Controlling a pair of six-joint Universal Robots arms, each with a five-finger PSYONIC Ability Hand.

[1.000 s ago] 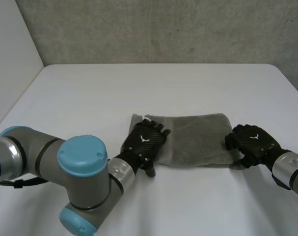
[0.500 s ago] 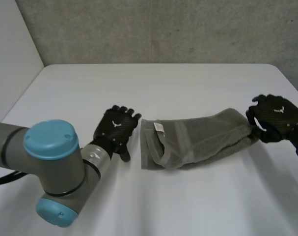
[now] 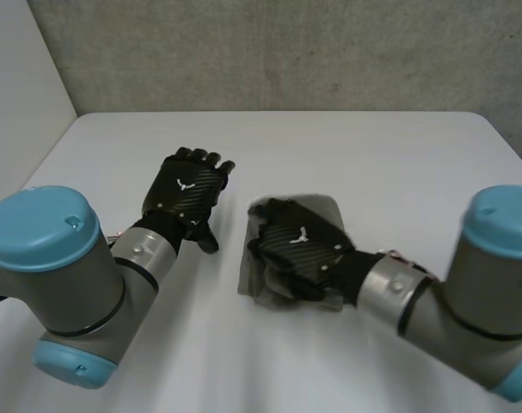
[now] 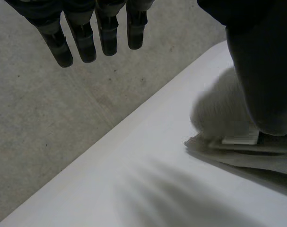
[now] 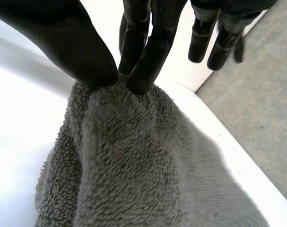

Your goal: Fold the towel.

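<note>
the grey towel (image 3: pixel 328 213) is being folded over, its right end carried left by the right hand, near the middle of the white table (image 3: pixel 372 146). in the head view the right hand (image 3: pixel 299 248) is above it, back side up, and covers a big part of the cloth. from up there you cannot tell what its fingers are doing. the right wrist view tells that part: the thumb (image 5: pixel 72 52) and some of the fingers (image 5: pixel 145 66) come together on the raised end of the towel and pinch it. the other fingers stick out straight past the cloth. the fluffy loops of the towel show up close there.

the left hand (image 3: pixel 187 191) is near the towel, on the robot's left side of it, and not touching it. its fingers are straight and a little spread, and it holds nothing. the left wrist view shows those fingers from the palm side, up off the table, pointing toward a grey wall (image 4: pixel 48 127). it also adds a small white tag (image 4: pixel 240 140) at the towel's edge, close by the thumb.
</note>
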